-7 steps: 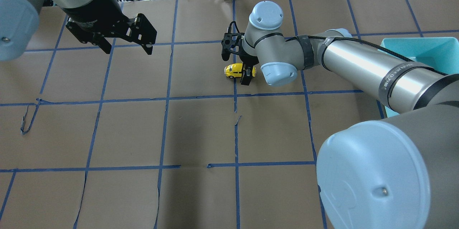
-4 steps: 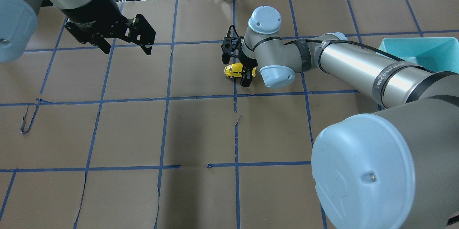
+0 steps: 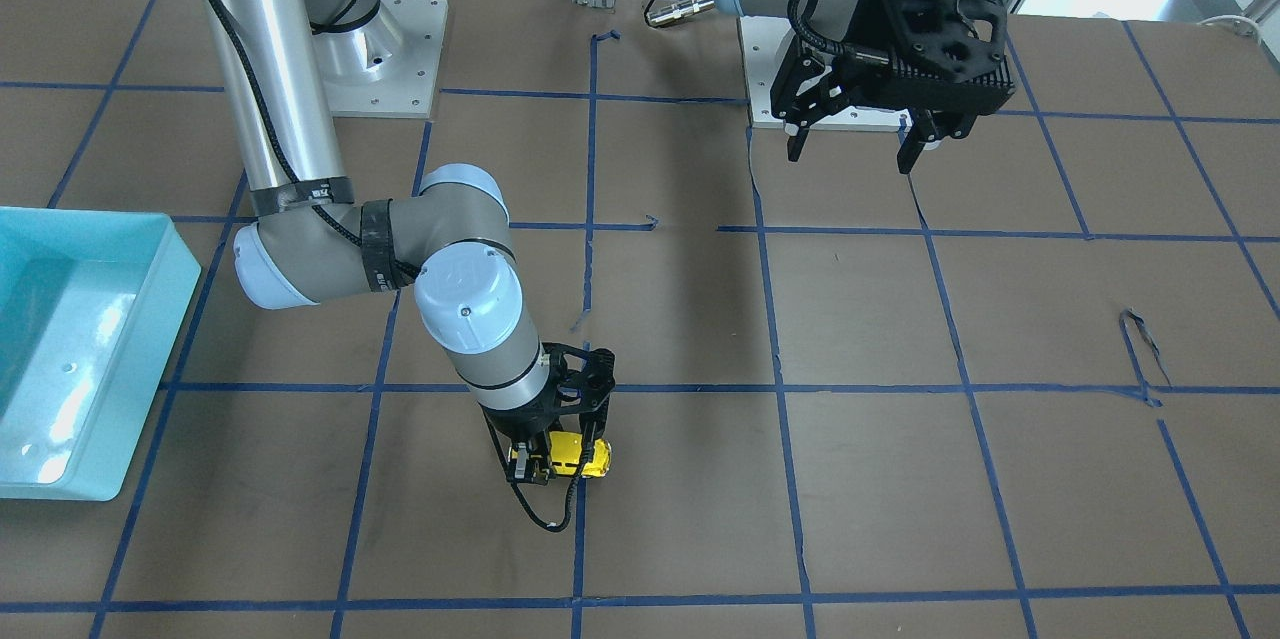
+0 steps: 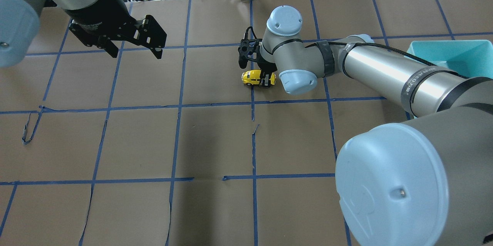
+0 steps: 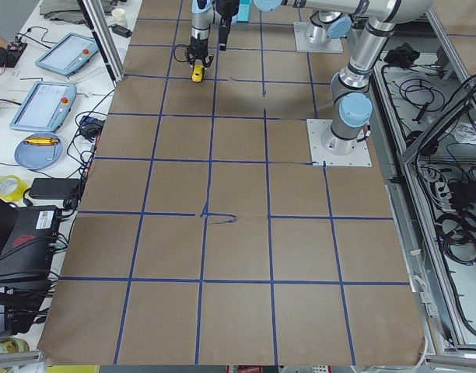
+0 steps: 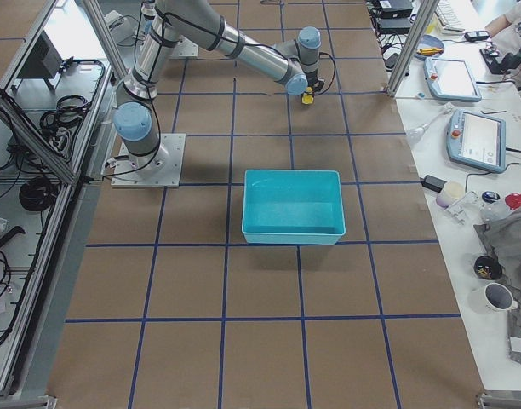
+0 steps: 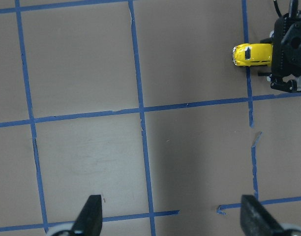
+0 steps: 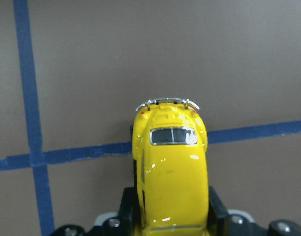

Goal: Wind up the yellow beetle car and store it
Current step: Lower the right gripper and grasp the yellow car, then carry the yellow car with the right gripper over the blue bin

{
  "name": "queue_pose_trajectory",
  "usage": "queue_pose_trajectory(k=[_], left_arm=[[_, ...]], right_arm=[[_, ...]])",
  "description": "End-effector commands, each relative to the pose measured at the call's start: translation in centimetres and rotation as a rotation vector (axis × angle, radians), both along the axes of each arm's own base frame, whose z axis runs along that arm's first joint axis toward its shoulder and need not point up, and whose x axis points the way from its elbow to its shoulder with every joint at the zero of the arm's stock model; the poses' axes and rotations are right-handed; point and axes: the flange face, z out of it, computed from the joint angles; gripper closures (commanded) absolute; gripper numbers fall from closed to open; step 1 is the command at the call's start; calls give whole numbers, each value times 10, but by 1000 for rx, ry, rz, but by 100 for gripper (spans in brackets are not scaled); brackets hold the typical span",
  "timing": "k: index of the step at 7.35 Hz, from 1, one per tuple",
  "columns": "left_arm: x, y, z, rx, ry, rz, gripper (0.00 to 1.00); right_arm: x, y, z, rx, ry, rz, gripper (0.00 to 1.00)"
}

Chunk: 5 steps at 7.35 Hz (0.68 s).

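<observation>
The yellow beetle car point(image 4: 251, 77) is on the brown table on a blue tape line, between two crossings. My right gripper point(image 4: 265, 80) is shut on the car's sides, pointing straight down. In the right wrist view the car point(image 8: 172, 182) sits between the two black fingers, roof up, one end pointing away. It also shows in the front view point(image 3: 572, 454) under the right gripper point(image 3: 548, 464), and in the left wrist view point(image 7: 251, 54). My left gripper point(image 4: 136, 54) is open and empty, hovering high over the table far to the car's left.
A teal bin point(image 4: 454, 59) stands at the table's right side, partly behind my right arm; it also shows in the front view point(image 3: 60, 319) and the right side view point(image 6: 293, 230). Blue tape divides the brown table into squares.
My right gripper's fingers have closed in on the car's sides; one second ago a finger stuck out past the car. The left gripper has hardly moved.
</observation>
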Motion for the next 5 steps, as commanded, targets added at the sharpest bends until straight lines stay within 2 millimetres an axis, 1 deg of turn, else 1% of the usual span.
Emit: queue_pose_trajectory(k=[1, 2, 3, 5], left_arm=[[0, 0, 0, -1, 0, 0, 0], [0, 0, 1, -2, 0, 0, 0], [0, 0, 1, -2, 0, 0, 0], [0, 0, 2, -4, 0, 0, 0]], right_arm=[[-29, 4, 61, -17, 23, -33, 100], [-64, 5, 91, 0, 55, -83, 100], [-111, 4, 128, -13, 62, -154, 100], [-232, 0, 158, 20, 96, -149, 100]])
